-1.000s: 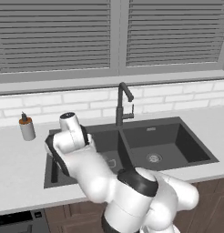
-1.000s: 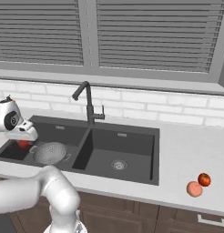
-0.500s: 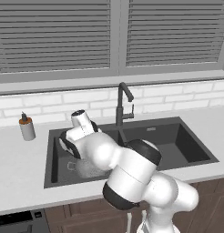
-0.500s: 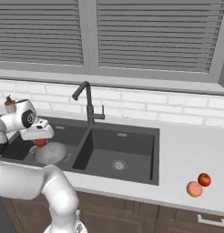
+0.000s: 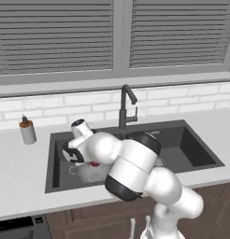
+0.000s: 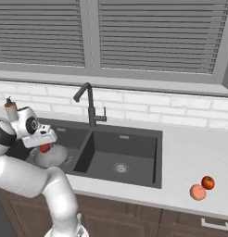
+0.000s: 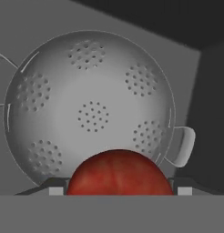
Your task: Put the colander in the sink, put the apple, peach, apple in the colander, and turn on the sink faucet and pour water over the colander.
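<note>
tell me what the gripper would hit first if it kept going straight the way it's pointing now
Probably the colander. The gripper, shut on a red apple, points down into its empty bowl in the sink, so the apple would likely touch the colander's inner surface first; the gap is hard to judge.

The colander point(image 7: 89, 107) is silvery grey metal, with small dark holes set in round clusters over its inside; the apple point(image 7: 119, 173) in front of it is deep red with fine orange streaks; the sink point(image 6: 117, 152) is dark charcoal, its drain point(image 6: 121, 167) pale steel; the sink faucet point(image 6: 89, 104) is dark grey; on the light grey counter point(image 6: 190, 152) the peach point(image 6: 197, 192) is pale orange-pink, the second apple point(image 6: 208, 182) dark red; the wall tiles point(image 5: 51, 106) are white.
</note>
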### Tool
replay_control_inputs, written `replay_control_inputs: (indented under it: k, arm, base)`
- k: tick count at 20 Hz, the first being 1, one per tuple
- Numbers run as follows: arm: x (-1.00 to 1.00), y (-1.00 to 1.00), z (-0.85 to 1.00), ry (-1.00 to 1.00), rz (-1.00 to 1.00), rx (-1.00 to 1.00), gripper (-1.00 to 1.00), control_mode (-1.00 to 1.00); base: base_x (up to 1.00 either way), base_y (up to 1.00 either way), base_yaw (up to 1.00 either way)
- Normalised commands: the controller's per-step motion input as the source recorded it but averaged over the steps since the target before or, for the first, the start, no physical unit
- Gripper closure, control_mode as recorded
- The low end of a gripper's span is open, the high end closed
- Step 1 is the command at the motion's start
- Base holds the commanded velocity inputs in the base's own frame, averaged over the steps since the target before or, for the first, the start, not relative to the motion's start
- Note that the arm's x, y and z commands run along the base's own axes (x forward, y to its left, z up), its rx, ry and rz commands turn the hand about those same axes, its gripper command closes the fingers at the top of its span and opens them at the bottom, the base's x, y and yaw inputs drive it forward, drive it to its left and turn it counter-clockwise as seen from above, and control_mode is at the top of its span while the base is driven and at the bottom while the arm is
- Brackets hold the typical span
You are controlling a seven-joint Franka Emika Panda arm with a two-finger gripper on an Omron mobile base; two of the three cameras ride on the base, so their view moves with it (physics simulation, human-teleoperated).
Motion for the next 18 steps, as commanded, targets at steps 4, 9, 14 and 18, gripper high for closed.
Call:
replay_control_inputs:
  k: [4,9,14,18]
  arm:
    - [0.23,-0.15,-0.25,0.02,0.09,0.0,1.0,-1.0]
    - [0.36,-0.04,-0.29,0.12,0.11,0.04,1.0,-1.0]
    - [0.36,0.04,-0.29,0.16,0.04,0.11,1.0,-1.0]
    - [0.3,0.02,-0.32,0.11,0.05,0.06,1.0,-1.0]
  base:
    - [0.0,0.0,0.0]
    - [0.0,0.0,0.0]
    - [0.0,0.0,0.0]
    - [0.0,0.0,0.0]
